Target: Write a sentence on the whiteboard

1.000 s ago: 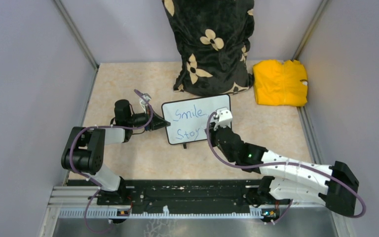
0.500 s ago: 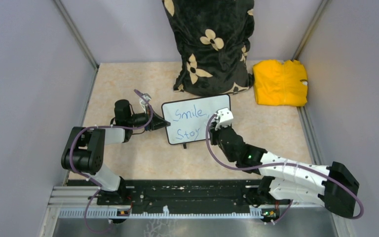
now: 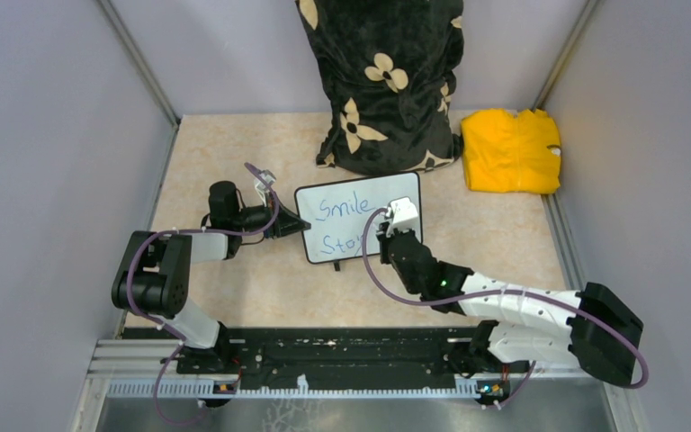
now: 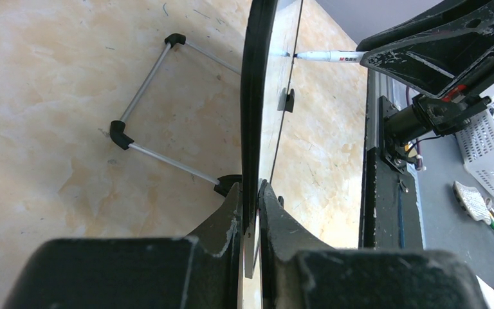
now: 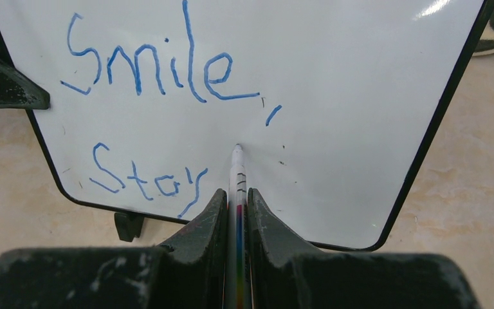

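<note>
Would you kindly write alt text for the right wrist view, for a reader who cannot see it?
The dark fingers of the right gripper hold a marker with its tip against the whiteboard, just right of "Stay" in the blue sentence "Smile, Stay". A beige tabletop shows around the board.

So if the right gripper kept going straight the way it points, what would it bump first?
Probably the small white dark-framed whiteboard: the right gripper holds a white marker aimed at it.

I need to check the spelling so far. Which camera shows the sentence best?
The right wrist view: the sentence fills the frame, reading "Smile, Stay". The top view shows it tiny and partly covered. The left wrist view sees the whiteboard edge-on, so no writing.
</note>
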You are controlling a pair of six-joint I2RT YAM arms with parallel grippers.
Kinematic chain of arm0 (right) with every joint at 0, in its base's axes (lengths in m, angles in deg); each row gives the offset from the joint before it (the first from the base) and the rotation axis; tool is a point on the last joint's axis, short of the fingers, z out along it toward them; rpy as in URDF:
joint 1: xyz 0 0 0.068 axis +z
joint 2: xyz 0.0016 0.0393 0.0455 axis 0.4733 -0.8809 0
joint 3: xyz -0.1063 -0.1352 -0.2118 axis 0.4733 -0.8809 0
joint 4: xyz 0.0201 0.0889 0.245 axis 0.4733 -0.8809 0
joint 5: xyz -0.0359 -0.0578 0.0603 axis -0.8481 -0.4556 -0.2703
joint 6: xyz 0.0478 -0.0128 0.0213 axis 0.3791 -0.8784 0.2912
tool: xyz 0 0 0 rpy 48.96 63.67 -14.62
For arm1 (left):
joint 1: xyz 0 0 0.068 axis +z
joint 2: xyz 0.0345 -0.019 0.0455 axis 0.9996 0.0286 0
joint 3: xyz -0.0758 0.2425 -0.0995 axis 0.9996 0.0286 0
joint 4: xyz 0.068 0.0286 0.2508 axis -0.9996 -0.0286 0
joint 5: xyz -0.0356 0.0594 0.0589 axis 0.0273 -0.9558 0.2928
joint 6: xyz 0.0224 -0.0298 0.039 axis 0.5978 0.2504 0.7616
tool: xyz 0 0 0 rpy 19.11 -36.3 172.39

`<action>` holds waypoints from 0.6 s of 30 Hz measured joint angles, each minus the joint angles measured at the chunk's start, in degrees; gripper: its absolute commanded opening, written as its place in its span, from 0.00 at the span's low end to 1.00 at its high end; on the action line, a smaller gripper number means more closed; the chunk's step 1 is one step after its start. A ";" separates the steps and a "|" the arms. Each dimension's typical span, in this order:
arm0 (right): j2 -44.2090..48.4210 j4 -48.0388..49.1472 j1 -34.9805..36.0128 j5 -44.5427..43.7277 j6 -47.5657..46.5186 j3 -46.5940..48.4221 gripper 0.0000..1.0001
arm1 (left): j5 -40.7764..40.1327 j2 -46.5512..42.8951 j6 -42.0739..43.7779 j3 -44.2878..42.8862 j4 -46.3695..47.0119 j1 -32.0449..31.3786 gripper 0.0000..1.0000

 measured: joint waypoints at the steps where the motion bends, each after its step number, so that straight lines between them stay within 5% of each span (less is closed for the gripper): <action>1: -0.28 -0.02 0.00 -0.42 0.26 0.00 0.00 | 0.00 0.00 0.00 -0.02 -0.04 0.00 0.00; 18: -1.77 -1.05 0.02 -1.70 3.28 0.09 0.00 | -0.26 -0.04 0.07 -0.28 -0.35 -0.42 0.00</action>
